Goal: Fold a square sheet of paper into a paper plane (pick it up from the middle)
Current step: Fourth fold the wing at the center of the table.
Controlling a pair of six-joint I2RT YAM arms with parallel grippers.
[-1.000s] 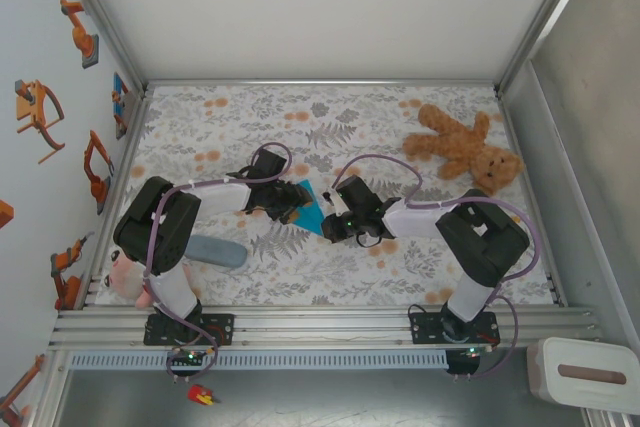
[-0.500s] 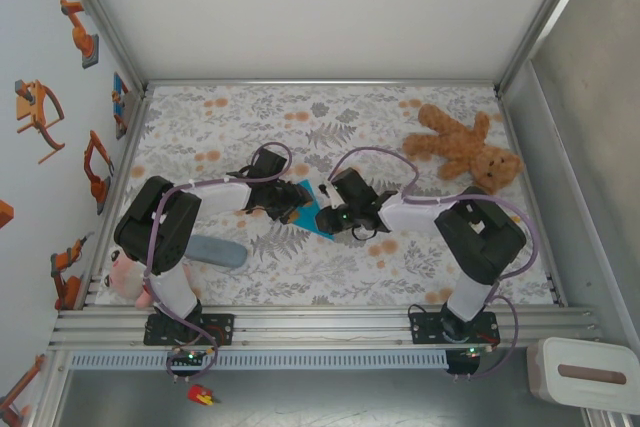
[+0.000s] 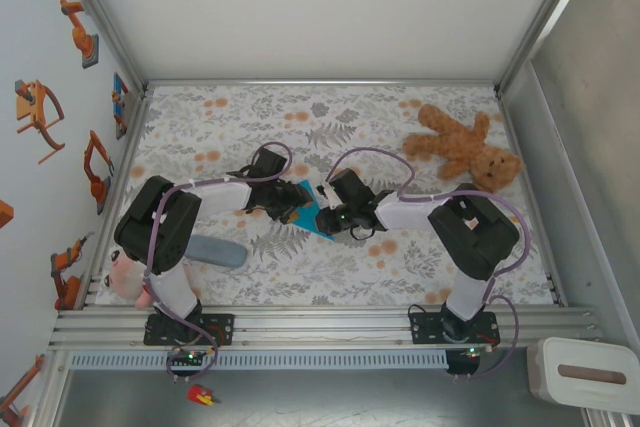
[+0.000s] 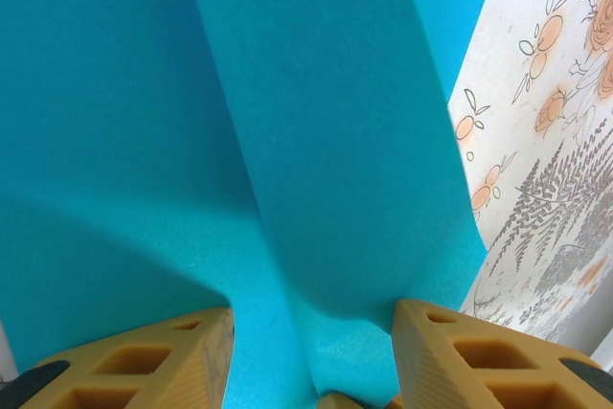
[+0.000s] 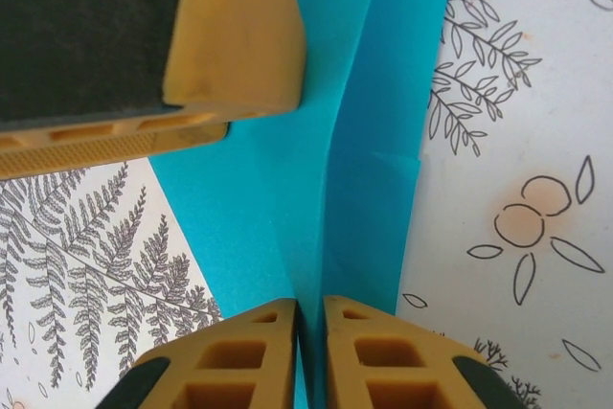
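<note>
Paper, part-folded, lies mid-way across the bench. Right claw is pinched shut on its centre crease. Left claw, half open, straddles a fold. Risk: an uneven pull skews or tears the crease.

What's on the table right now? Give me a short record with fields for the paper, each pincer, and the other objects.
Paper: turquoise-blue paper sheet, partly folded with a raised crease, mid-table on the floral table cover, between the two pincers
Left pincer: jaws apart, straddling the raised crease
Right pincer: shut on the crease of the paper
Other objects: brown plush teddy bear at far right; grey-blue rounded oblong case at near left
Fold stage: not yet a plane shape
</note>
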